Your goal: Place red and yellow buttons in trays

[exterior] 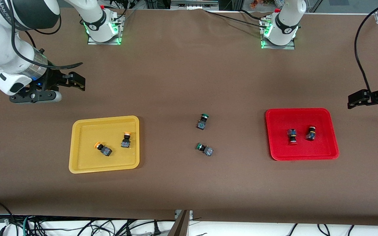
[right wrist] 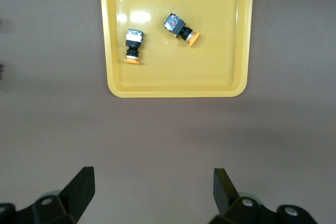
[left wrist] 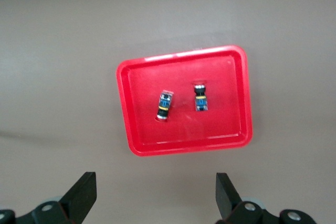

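The yellow tray (exterior: 87,131) lies toward the right arm's end of the table and holds two yellow-capped buttons (exterior: 103,149) (exterior: 126,140). The right wrist view shows this tray (right wrist: 210,66) and both buttons (right wrist: 133,45) (right wrist: 180,28). The red tray (exterior: 323,144) lies toward the left arm's end and holds two red-capped buttons (exterior: 292,136) (exterior: 311,133). The left wrist view shows it (left wrist: 220,77) with its buttons (left wrist: 165,106) (left wrist: 200,98). My right gripper (exterior: 75,81) (right wrist: 152,190) is open and empty over bare cloth beside the yellow tray. My left gripper (exterior: 356,98) (left wrist: 156,192) is open and empty over bare cloth beside the red tray.
Two green-capped switches (exterior: 202,121) (exterior: 204,149) lie on the brown cloth between the trays, one nearer the front camera than the other. A black cable (exterior: 361,49) hangs over the left arm's end of the table.
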